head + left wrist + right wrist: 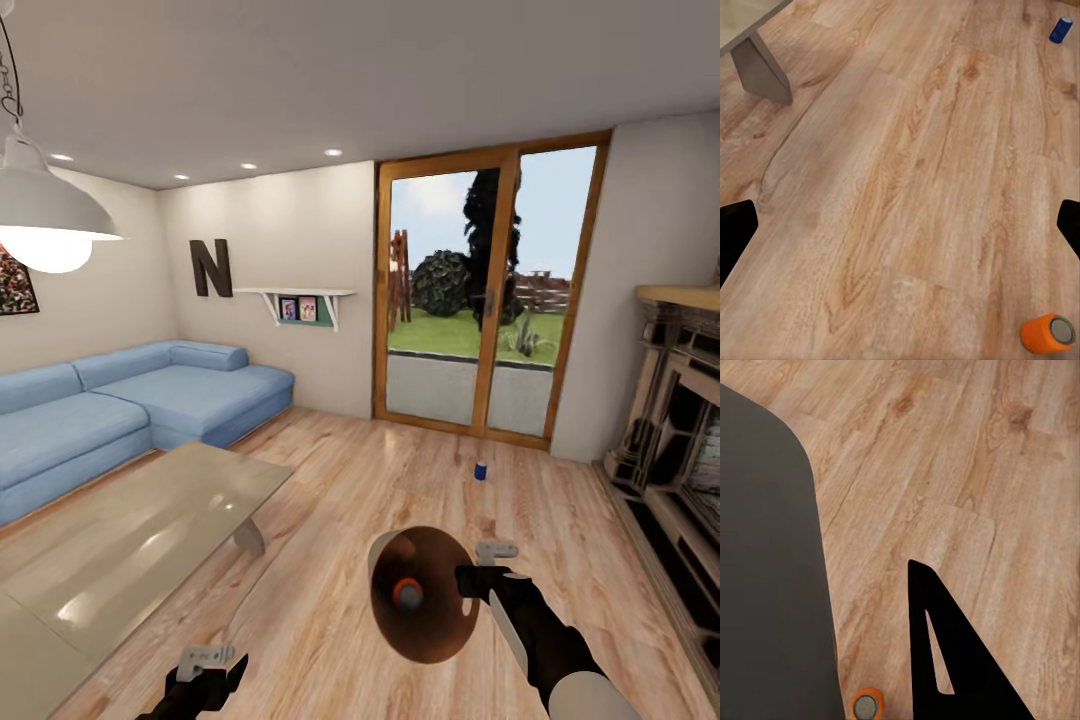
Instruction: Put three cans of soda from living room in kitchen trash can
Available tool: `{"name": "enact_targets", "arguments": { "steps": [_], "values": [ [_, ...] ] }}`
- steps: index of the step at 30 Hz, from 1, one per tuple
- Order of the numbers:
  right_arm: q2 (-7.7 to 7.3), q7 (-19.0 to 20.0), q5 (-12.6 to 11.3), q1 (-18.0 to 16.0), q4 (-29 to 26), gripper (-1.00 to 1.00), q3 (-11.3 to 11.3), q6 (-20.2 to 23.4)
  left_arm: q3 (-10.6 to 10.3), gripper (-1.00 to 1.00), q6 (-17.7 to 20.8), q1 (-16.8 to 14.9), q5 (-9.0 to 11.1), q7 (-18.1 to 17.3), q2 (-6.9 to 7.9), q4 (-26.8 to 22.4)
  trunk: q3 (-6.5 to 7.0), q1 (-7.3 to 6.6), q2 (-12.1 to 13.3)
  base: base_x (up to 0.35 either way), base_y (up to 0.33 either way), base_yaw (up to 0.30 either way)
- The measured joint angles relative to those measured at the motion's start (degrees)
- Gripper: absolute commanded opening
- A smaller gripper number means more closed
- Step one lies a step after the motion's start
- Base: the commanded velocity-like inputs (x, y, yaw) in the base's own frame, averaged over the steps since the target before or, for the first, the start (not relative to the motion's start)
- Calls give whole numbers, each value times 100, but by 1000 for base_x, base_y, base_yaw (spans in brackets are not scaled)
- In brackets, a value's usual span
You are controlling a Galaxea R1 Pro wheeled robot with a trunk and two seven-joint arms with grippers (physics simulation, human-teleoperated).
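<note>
Glass coffee table [130, 540] left, blue can [481, 470] ahead, fireplace [680, 420] right

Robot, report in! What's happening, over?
Left tool open, empty. Right tool gripping trash can rim. Blue can on floor by glass doors, orange can lying on floor. Coffee table off left.

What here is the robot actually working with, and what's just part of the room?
Part of the job:
trash can, held in the right gripper
blue soda can, on the floor
orange soda can, on the floor

Just part of the room:
sofa
coffee table
fireplace
glass doors
</note>
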Motion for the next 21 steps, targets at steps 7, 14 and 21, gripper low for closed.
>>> {"name": "enact_targets", "arguments": {
  "steps": [7,14,21],
  "values": [
    [7,-6,-10,0,-1,-100,-2,0,1,100,0,0,9,0,0,7,0,0,0,-144,81,-122],
    [7,-9,4,0,0,-100,-2,0,2,100,7,0,-5,0,0,8,0,0,0,-253,164,-236],
    [7,-9,-1,0,0,-100,-2,0,-12,100,13,0,-7,0,0,9,0,0,0,-254,174,-249]
  ]
}}
